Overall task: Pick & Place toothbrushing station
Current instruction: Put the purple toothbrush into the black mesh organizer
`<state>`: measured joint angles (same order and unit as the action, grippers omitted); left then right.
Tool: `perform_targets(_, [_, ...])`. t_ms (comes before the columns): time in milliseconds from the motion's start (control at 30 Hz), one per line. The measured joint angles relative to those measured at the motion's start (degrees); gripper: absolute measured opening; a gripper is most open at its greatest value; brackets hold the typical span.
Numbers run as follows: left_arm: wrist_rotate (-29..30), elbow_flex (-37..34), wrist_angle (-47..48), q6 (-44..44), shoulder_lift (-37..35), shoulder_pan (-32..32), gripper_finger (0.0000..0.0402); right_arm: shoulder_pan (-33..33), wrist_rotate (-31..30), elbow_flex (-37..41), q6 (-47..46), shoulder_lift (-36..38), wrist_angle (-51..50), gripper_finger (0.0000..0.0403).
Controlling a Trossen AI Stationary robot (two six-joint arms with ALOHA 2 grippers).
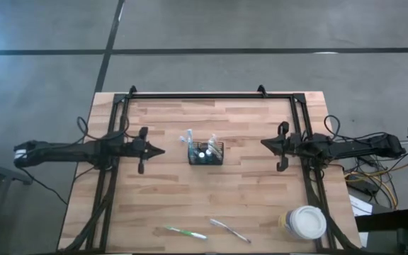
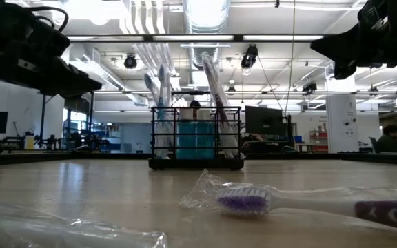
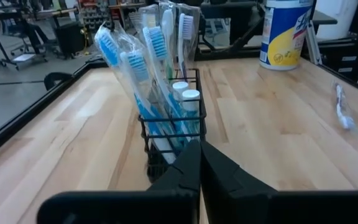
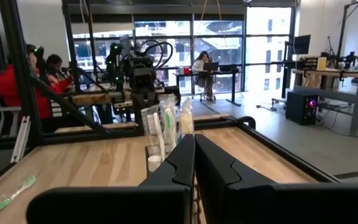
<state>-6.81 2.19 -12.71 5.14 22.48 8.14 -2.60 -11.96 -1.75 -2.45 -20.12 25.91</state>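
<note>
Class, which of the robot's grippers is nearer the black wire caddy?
Left. The left gripper sits just beside the caddy; the right gripper is farther off on its other side.

Bright ceiling glare (low view), soft shadows

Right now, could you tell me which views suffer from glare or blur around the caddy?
Low view: bright ceiling lights backlight the caddy, and the wrapped toothbrush nearest the lens is soft. Right wrist view: bright windows behind, caddy dim. High view: even light, no glare.
</note>
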Motion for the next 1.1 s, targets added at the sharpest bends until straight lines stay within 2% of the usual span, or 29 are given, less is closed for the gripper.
perform_targets(467, [-1.3, -0.6, 0.0, 0.0, -4.1, 0.0, 0.0001, 0.0, 0.0, -0.6, -0.2, 0.0, 0.0, 0.0008])
perform_targets(567, [-1.3, -0.6, 0.2, 0.0, -4.1, 0.0, 0.0002, -0.2, 1.0, -3.1, -0.5, -0.1, -3.0, 0.0008])
perform_targets(667, [-1.3, -0.6, 0.1, 0.0, -4.0, 0.0, 0.0006, -0.3, 2.0, -9.4, -3.3, -2.0, -11.3, 0.0008])
perform_targets(767, [-1.0, -0.5, 0.1, 0.0, -4.0, 0.0, 0.0007, -1.0, 1.9, -18.6, -7.0, -6.5, -25.1, 0.0008])
perform_targets(967, [-0.7, 1.1, -0.2, 1.6, -4.0, 0.0, 0.0005, -4.0, 1.8, -36.3, -15.9, -21.7, -47.4, 0.0008])
perform_targets(1100, [-0.6, 2.6, 0.8, 1.3, -4.0, 0.0, 0.0008, -8.1, 1.2, -46.6, -20.2, -33.0, -54.8, 0.0009])
